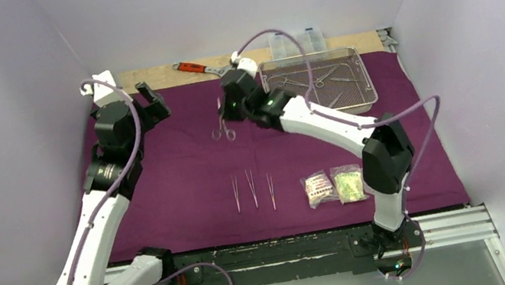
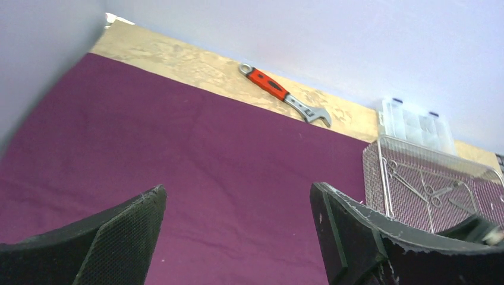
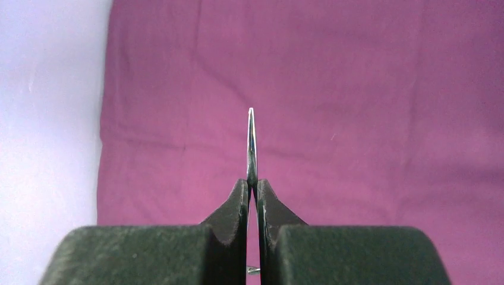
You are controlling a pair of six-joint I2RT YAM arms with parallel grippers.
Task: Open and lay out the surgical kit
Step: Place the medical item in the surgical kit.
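Surgical kit parts are spread on a dark-purple cloth (image 1: 183, 162) which covers almost all of the bench. Only a strip of pale wood (image 1: 146, 79) stays bare along the far edge. Plain pale walls close the bench at the left, the right and the back.

A wire-mesh tray (image 1: 357, 90) stands at the far right corner of the cloth, with some steel instruments inside. Three tweezers (image 1: 251, 188) lie side by side near the middle of the near edge, and two clear packets (image 1: 317, 189) lie to their right.

The right gripper (image 1: 227, 108) is over the far middle of the cloth, its jaws pressed together on scissor-like forceps (image 1: 223, 128). The left gripper (image 1: 150, 101) is above the far left corner, jaws wide and holding nothing.

On the wood strip lie a red-handled wrench (image 1: 200, 67) and a clear compartment box (image 1: 297, 43).
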